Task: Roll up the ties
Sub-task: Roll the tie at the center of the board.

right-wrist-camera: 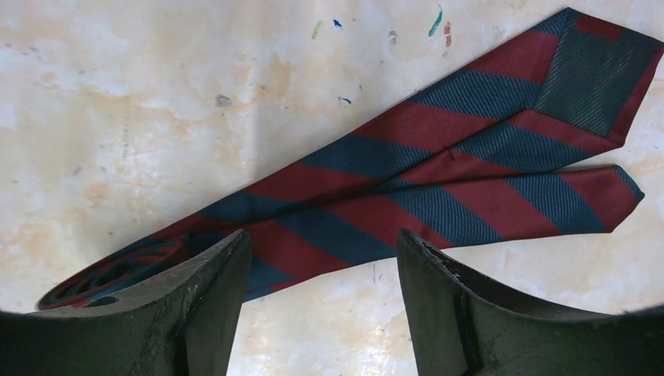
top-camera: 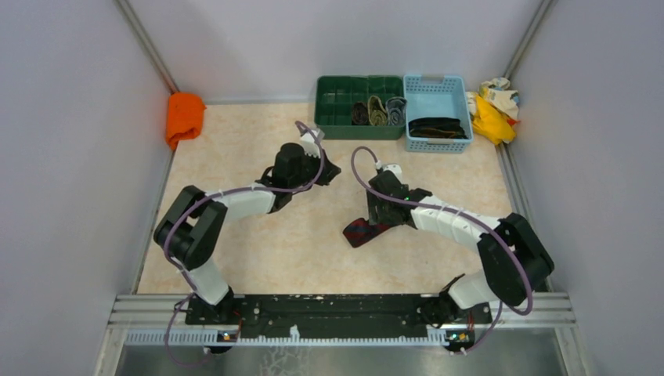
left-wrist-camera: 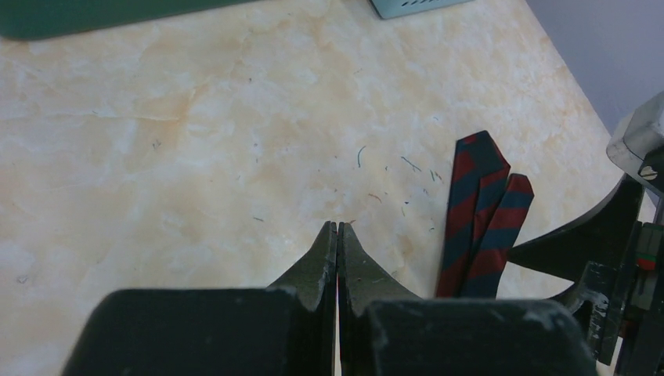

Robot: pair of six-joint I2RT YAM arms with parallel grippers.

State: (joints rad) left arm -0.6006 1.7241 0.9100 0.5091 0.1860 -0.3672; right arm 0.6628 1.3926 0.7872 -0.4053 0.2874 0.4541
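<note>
A dark red tie with navy stripes (top-camera: 360, 233) lies doubled over on the marbled tabletop, its two pointed ends side by side (right-wrist-camera: 438, 168). The same tie (left-wrist-camera: 478, 219) appears at the right of the left wrist view. My right gripper (right-wrist-camera: 322, 239) hovers open just over the folded end, its left finger (right-wrist-camera: 211, 282) covering part of the loop; nothing is between the fingers. My left gripper (left-wrist-camera: 337, 225) is shut and empty over bare table, to the upper left of the tie (top-camera: 327, 169). Rolled ties (top-camera: 378, 112) sit in a green tray (top-camera: 337, 110).
A light blue basket (top-camera: 437, 81) holding dark ties (top-camera: 435, 128) stands next to the green tray at the back. An orange cloth (top-camera: 184, 116) lies at the back left wall, yellow-and-cream rags (top-camera: 493, 106) at the back right. Grey walls close in both sides.
</note>
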